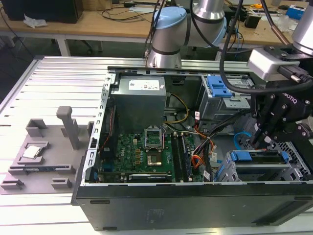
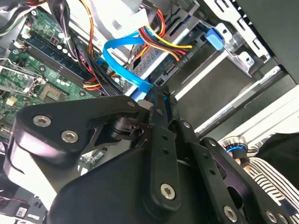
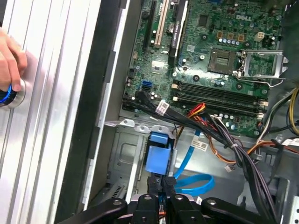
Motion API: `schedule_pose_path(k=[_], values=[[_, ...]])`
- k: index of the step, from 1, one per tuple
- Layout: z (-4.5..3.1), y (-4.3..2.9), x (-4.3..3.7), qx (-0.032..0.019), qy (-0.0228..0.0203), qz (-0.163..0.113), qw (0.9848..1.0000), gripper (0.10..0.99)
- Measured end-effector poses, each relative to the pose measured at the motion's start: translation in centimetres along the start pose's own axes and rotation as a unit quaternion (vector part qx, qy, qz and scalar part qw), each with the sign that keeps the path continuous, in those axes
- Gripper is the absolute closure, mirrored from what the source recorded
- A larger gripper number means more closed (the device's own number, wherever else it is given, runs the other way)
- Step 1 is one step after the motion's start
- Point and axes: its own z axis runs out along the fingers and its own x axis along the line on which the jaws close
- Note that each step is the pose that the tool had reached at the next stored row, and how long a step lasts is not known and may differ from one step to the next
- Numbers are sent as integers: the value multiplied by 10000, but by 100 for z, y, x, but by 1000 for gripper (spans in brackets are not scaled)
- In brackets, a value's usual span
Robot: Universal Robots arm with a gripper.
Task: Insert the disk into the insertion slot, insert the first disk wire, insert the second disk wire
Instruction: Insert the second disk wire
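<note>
The disk [image 1: 261, 157] lies flat inside the insertion slot [image 1: 293, 169] of the silver cage at the exterior view's right. Its blue caddy tab [image 1: 239, 155] faces the motherboard, and the tab [image 3: 158, 151] is also seen in the first wrist view. My gripper [image 1: 258, 139] hangs just above the disk's back edge. In both wrist views the fingertips [image 2: 159, 100] are pressed together on the end of a flat blue disk wire [image 2: 124, 60]. That wire [image 3: 194, 184] loops beside the gripper [image 3: 162, 182]. A red, yellow and black wire bundle [image 2: 163, 44] ends in a black plug at the disk's edge.
The open case holds a green motherboard [image 1: 142, 152], a power supply [image 1: 139, 100] and a grey cage with a blue latch [image 1: 217, 88]. A grey fixture [image 1: 44, 149] lies at the exterior view's left. A person's hand [image 3: 9, 58] rests on a blue-ringed button [image 3: 5, 95].
</note>
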Motion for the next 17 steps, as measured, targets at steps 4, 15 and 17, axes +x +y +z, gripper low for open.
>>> schedule_pose_path(k=[4, 15, 17], values=[[15, 9, 50, -8, -24, 118, 9999, 925], [52, 14, 125, -2, -461, 629, 9970, 925], [90, -47, 188, -8, -490, 628, 9968, 925]])
